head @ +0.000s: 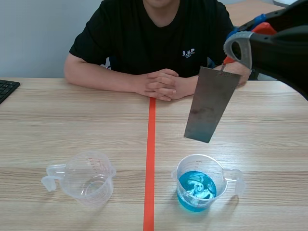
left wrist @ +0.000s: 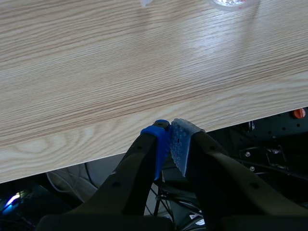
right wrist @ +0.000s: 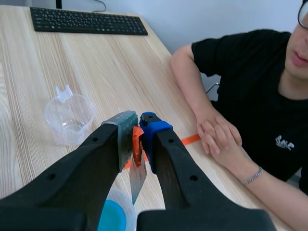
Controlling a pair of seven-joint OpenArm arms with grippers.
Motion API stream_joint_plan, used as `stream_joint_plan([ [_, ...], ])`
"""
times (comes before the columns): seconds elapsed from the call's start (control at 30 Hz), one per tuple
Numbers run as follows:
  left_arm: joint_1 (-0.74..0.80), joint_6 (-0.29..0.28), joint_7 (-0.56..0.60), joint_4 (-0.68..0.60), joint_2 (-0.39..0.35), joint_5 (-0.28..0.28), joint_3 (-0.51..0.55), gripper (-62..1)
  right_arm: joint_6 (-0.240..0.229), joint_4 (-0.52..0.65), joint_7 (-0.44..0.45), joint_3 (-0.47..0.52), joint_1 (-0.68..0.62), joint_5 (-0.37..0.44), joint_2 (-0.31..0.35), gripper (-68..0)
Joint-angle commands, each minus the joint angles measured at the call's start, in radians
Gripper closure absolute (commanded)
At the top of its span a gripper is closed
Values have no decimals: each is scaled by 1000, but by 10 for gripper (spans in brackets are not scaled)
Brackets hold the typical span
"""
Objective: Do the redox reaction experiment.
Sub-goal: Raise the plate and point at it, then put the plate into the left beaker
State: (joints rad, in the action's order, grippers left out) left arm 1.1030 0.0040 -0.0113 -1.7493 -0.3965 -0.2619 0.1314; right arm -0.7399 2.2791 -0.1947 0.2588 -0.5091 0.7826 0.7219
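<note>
Plate: grey metal plate [head: 211, 103] hangs tilted above measuring cup of blue liquid [head: 212, 160], apart from it.
Right gripper [right wrist: 137, 139]: pinching orange bit [right wrist: 138, 144] that plate hangs from, maybe a tag.
Left gripper [left wrist: 171, 140]: pads pressed together on nothing, at table [left wrist: 120, 72] edge.
Other cup: clear measuring cup [head: 89, 179], across tape line [head: 150, 144].

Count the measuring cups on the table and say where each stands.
2. The empty cup stands left of the tape line; the cup of blue liquid stands right of it.
</note>
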Motion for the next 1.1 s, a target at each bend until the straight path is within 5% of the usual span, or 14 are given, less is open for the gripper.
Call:
stream_joint_plan([
  [0.0, 8, 1, 10, -10, 2, -3, -2, -46, -6, 19, 1, -24, 35, 11, 7, -16],
  [0.2, 8, 1, 10, -10, 2, -3, -2, -46, -3, 19, -42, -150, 148, 11, 6, -17],
  [0.57, 8, 2, 11, -10, 2, -3, -2, -46, 74, 17, -112, -401, 365, 10, -14, -17],
  [1.07, 8, 2, -17, -10, 3, -4, -2, -46, 124, -87, -280, -684, 594, -16, -217, -17],
])
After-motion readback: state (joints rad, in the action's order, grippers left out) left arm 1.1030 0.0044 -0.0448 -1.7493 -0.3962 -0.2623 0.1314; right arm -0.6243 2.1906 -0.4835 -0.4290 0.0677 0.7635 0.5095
